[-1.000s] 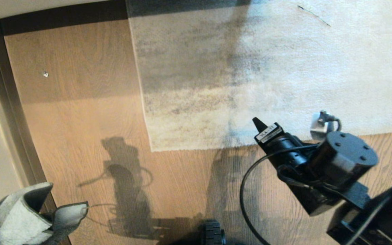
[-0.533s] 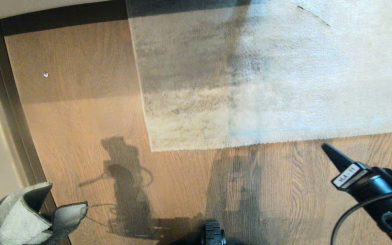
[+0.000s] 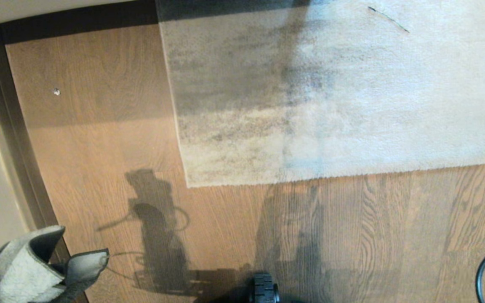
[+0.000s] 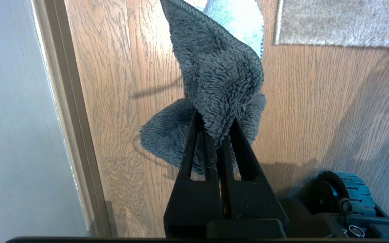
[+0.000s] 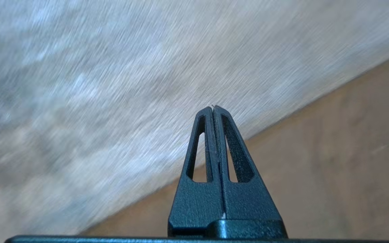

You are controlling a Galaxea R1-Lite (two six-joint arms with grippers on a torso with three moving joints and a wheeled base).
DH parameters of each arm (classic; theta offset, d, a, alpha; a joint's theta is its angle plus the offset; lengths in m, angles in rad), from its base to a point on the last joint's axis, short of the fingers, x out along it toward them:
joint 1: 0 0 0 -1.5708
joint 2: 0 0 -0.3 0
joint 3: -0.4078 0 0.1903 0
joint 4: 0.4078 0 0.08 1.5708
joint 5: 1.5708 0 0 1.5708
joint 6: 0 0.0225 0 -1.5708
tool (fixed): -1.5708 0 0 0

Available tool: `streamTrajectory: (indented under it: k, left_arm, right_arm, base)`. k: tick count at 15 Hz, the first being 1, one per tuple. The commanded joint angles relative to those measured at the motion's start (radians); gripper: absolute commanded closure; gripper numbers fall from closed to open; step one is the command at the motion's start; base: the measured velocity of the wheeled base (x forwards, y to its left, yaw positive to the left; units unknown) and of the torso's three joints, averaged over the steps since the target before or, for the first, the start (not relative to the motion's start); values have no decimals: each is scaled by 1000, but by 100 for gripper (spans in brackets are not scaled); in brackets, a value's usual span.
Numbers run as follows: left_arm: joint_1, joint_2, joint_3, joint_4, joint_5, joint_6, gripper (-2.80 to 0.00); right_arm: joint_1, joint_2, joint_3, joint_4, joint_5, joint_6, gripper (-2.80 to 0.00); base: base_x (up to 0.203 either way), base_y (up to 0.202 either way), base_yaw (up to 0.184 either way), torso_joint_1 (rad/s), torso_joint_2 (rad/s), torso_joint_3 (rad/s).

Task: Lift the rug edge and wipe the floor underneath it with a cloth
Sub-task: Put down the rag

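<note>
My right end effector [image 5: 213, 108], pressed together and empty, hangs above the rug edge [image 5: 282, 116]; my left end effector [image 4: 214, 130] pinches the cloth [image 4: 214, 77].

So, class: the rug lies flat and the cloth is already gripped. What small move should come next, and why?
Probably bring the right gripper down to the rug edge and open it. It is shut and empty, and the edge lies flat on the floor, while the left gripper holds the cloth ready.
</note>
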Motion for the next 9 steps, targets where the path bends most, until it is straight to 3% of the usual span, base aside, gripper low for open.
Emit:
streamTrajectory:
  k: [1, 6, 9]
  left_arm:
    - [1, 0, 0, 0, 2, -1, 0]
    - [1, 0, 0, 0, 0, -1, 0]
    - [1, 0, 0, 0, 0, -1, 0]
  right_arm:
    - [-84, -143, 0, 80, 1, -27, 0]
    - [-126, -417, 0, 439, 89, -22, 0]
    - [-127, -629, 0, 825, 223, -6, 0]
  base:
    - [0, 0, 0, 0, 0, 0]
    - [0, 0, 0, 0, 0, 0]
    - [0, 0, 0, 0, 0, 0]
